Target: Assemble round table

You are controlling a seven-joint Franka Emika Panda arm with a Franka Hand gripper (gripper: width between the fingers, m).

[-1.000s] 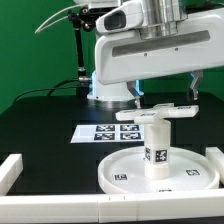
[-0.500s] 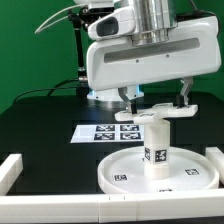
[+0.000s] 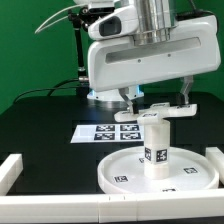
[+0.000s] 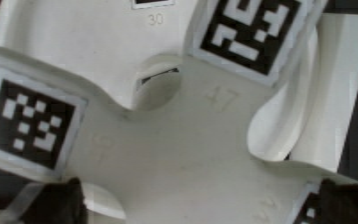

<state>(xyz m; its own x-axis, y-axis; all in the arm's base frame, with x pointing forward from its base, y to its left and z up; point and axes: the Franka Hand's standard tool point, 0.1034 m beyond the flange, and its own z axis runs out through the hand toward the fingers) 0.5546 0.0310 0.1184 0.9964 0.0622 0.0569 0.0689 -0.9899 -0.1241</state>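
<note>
The large rimmed round disc (image 3: 115, 170) lies flat on the black table. The short thick cylinder leg (image 3: 156, 150) stands upright at its middle. The flat cross-shaped base (image 3: 160, 113) sits on top of the leg. My gripper (image 3: 157, 97) hangs right over the base, open wide, with one finger on each side of it. In the wrist view the base (image 4: 176, 130) fills the picture with its square tags. The dark fingertips (image 4: 51, 200) show at its two sides, around the gripper (image 4: 197, 205). I cannot tell whether they touch the base.
The marker board (image 3: 105, 132) lies on the table behind the disc. White border blocks stand at the exterior view's left (image 3: 12, 170) and right (image 3: 212, 155) and along the front edge. The arm's base and cables are at the back.
The gripper has come down and toward the exterior view's left, from above the base to straddling it. In the last half second it has hardly moved. The parts have turned a little together.
</note>
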